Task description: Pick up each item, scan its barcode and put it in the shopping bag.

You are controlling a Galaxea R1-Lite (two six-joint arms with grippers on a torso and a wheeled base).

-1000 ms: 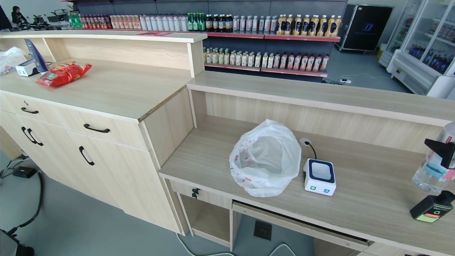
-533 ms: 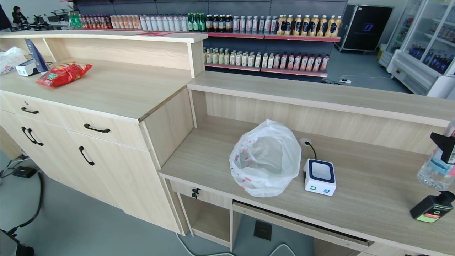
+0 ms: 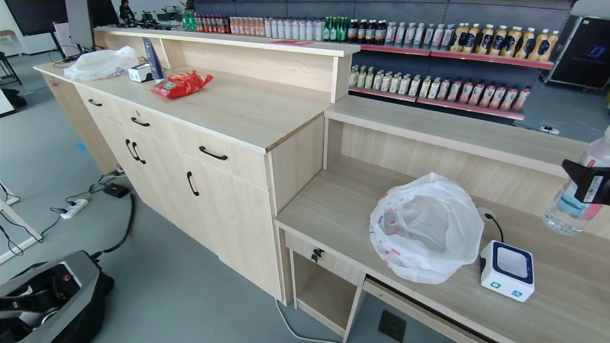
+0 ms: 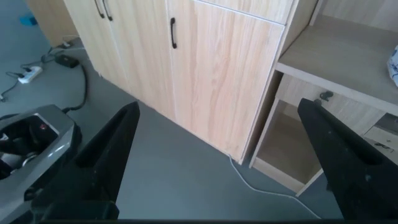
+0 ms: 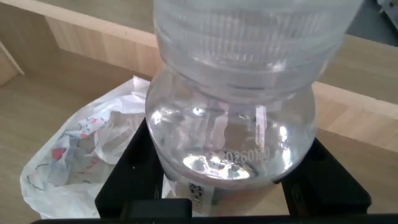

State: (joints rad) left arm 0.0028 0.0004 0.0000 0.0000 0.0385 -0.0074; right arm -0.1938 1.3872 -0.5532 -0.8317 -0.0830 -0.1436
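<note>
The right claw (image 3: 587, 183) is clamped on a clear water bottle (image 3: 568, 212), held up over the tabletop (image 3: 343, 209) beyond the scanner (image 3: 507, 270). The shopping bag (image 3: 426, 228) looks empty, so I'd say scanning and bagging are both undone. A red snack packet (image 3: 181, 85) lies on the higher tabletop. The left claw (image 4: 221, 155) hangs spread wide, holding nothing.

We've got the right gripper (image 5: 227, 186) clamped on a clear plastic bottle (image 5: 230, 118), 1 black finger (image 5: 130, 180) each side, 2 total. Past the bottle, the white shopping bag (image 5: 74, 155) sits open on the wood counter (image 5: 31, 112), w/ the raised back ledge (image 5: 373, 118) behind.
</note>
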